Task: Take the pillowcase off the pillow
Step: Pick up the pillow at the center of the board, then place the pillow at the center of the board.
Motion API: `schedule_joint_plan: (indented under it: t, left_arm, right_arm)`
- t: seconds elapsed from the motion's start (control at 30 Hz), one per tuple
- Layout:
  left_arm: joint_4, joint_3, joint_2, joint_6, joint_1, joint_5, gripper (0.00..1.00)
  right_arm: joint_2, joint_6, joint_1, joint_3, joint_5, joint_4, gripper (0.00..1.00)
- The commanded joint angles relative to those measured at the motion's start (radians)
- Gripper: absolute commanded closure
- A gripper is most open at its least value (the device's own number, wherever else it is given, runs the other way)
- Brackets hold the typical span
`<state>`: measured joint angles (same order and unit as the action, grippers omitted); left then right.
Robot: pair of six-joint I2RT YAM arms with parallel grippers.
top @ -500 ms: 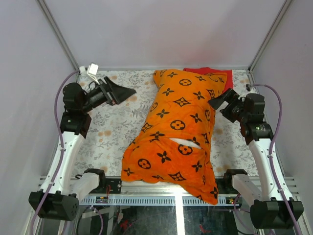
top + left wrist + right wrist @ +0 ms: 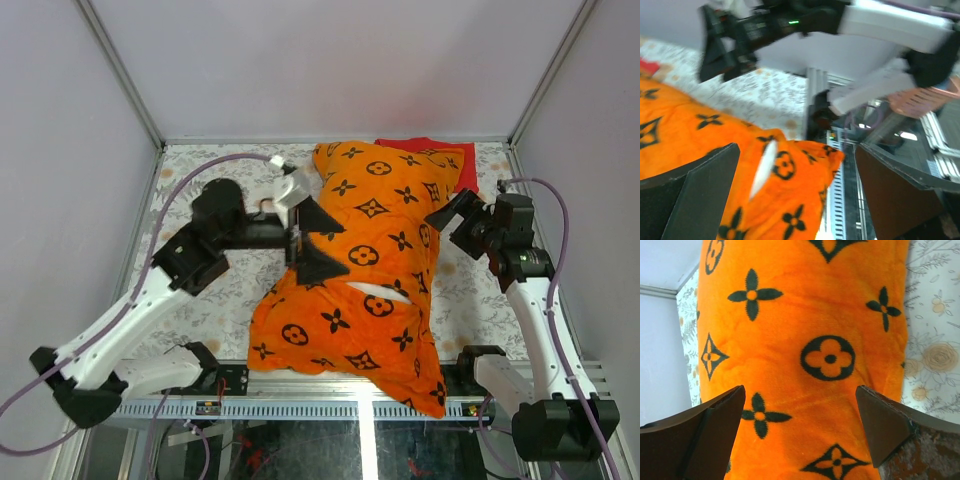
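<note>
The orange pillowcase (image 2: pixel 365 260) with black motifs lies lengthwise down the middle of the table. The white pillow (image 2: pixel 377 291) shows only through a slit near its front; in the left wrist view the slit (image 2: pixel 761 169) is blurred. My left gripper (image 2: pixel 322 243) is open and hangs over the pillowcase's left side, holding nothing. My right gripper (image 2: pixel 447 215) is open at the pillowcase's right edge. In the right wrist view its fingers (image 2: pixel 710 432) straddle the orange fabric (image 2: pixel 810 365) without gripping it.
A plain red cloth (image 2: pixel 445 155) lies behind the pillowcase at the back right. The floral table covering (image 2: pixel 230 270) lies under everything. Grey walls close in the sides and back. A metal rail (image 2: pixel 330 405) runs along the front edge.
My left arm has swung from the back left corner to the right, and its gripper now hangs over the pillowcase. The right gripper has barely moved.
</note>
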<state>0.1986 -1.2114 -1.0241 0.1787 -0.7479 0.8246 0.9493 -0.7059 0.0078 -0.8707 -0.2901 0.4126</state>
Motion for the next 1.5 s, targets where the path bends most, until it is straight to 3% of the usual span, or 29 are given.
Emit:
schedule_joint_plan:
  t: [0.0, 0.13, 0.2, 0.27, 0.4, 0.47, 0.5, 0.57, 0.6, 0.63, 0.67, 0.7, 0.83, 1.07, 1.23, 1.33, 1.37, 1.4, 1.43, 1.47]
  left_arm:
    - [0.126, -0.109, -0.184, -0.038, -0.005, -0.431, 0.00]
    - [0.312, -0.312, -0.472, 0.086, -0.005, -1.016, 0.00]
    - [0.361, -0.332, -0.554, 0.132, -0.004, -1.129, 0.00]
    - [0.313, -0.271, -0.575, 0.185, -0.004, -1.146, 0.00]
    - [0.127, -0.049, -0.525, 0.272, 0.000, -1.043, 0.00]
    - [0.078, 0.031, -0.516, 0.300, 0.008, -0.991, 0.02]
    - [0.065, 0.059, -0.518, 0.312, 0.011, -0.981, 0.12]
    - [0.033, 0.108, -0.515, 0.326, 0.024, -0.946, 0.43]
    - [0.020, 0.128, -0.508, 0.336, 0.033, -0.938, 0.61]
    - [0.010, 0.146, -0.498, 0.350, 0.045, -0.932, 0.78]
    - [0.011, 0.154, -0.481, 0.369, 0.060, -0.931, 0.99]
    - [0.012, 0.161, -0.459, 0.385, 0.078, -0.929, 1.00]
    - [0.070, 0.109, -0.299, 0.393, 0.129, -0.964, 1.00]
    - [0.331, -0.139, -0.052, 0.359, 0.131, -1.233, 1.00]
    - [0.413, -0.049, 0.067, 0.450, 0.131, -1.486, 1.00]
    - [0.457, 0.024, 0.051, 0.528, 0.131, -1.535, 1.00]
    - [0.466, 0.042, 0.036, 0.545, 0.131, -1.521, 0.88]
    - [0.467, 0.060, 0.019, 0.550, 0.131, -1.500, 0.60]
    - [0.467, 0.069, 0.000, 0.551, 0.131, -1.484, 0.39]
    - [0.467, 0.075, -0.013, 0.550, 0.130, -1.470, 0.04]
  right_arm:
    - [-0.034, 0.033, 0.006, -0.039, 0.099, 0.064, 0.01]
    - [-0.033, 0.024, 0.006, 0.009, 0.098, 0.059, 0.00]
    - [-0.031, 0.022, 0.009, 0.068, 0.049, -0.005, 0.00]
    - [-0.019, 0.032, 0.042, 0.128, -0.012, -0.066, 0.01]
    - [0.019, 0.055, 0.168, 0.201, -0.007, -0.094, 0.00]
    - [0.010, 0.045, 0.201, 0.251, -0.028, -0.142, 0.12]
    - [0.004, 0.036, 0.213, 0.273, -0.043, -0.164, 0.21]
    - [-0.005, 0.025, 0.230, 0.303, -0.071, -0.210, 0.45]
    - [-0.005, 0.020, 0.237, 0.309, -0.087, -0.230, 0.65]
    - [-0.001, 0.014, 0.242, 0.304, -0.099, -0.246, 0.90]
    - [0.007, 0.011, 0.248, 0.288, -0.102, -0.247, 1.00]
    - [0.018, 0.012, 0.256, 0.259, -0.104, -0.247, 1.00]
    - [0.085, 0.054, 0.304, 0.045, -0.060, -0.194, 1.00]
    - [0.326, 0.101, 0.416, -0.430, -0.012, -0.136, 1.00]
    - [0.615, 0.127, 0.538, -0.773, -0.008, -0.072, 1.00]
    - [0.865, 0.149, 0.547, -1.035, -0.074, 0.043, 1.00]
    - [0.931, 0.174, 0.547, -1.131, -0.076, 0.127, 0.89]
    - [0.988, 0.199, 0.547, -1.226, -0.056, 0.204, 0.72]
    - [1.019, 0.228, 0.547, -1.293, -0.027, 0.263, 0.58]
    - [1.029, 0.254, 0.547, -1.329, 0.008, 0.297, 0.46]
